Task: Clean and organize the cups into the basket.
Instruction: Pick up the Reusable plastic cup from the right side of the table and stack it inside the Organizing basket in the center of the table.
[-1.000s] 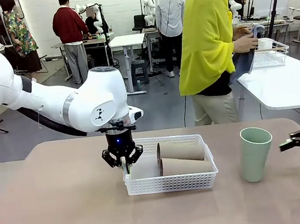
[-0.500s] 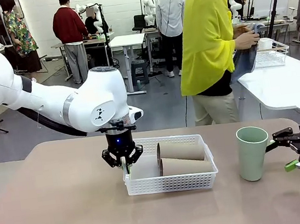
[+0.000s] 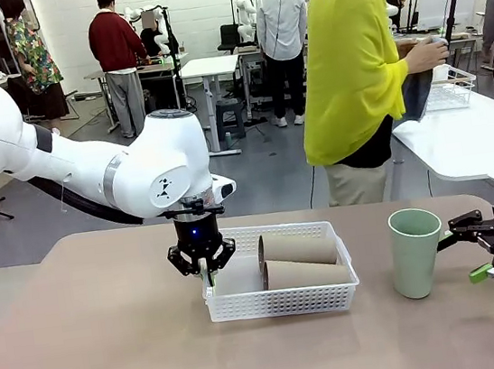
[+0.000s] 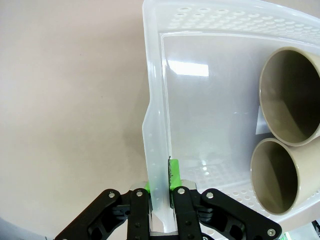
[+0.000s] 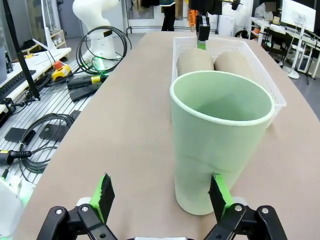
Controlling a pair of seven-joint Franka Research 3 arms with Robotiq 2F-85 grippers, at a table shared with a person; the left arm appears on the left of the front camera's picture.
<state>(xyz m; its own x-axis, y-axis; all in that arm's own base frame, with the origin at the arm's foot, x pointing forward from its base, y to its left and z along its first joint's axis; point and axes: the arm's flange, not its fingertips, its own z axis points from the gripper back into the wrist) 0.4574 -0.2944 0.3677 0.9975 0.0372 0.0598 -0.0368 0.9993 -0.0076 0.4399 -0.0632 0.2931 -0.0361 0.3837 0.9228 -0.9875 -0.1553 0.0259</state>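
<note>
Mint cup: upright on the counter, right of the basket, not yet in.
Brown cups: two, lying side by side in the basket's right half.
Left pincer: clenched on the basket's left wall, likely steadying it.
Right pincer: released, spread wide beyond the mint cup, apparently lining up a grasp.

The basket's left half lies open from above, while two brown cups lie side by side across its right half. The left gripper, pinched on the basket's left wall, bars that end. The table in front of the basket and to its left gives free passage. To the right, across an open gap, the green cup stands upright just ahead of the right gripper's spread jaws.
</note>
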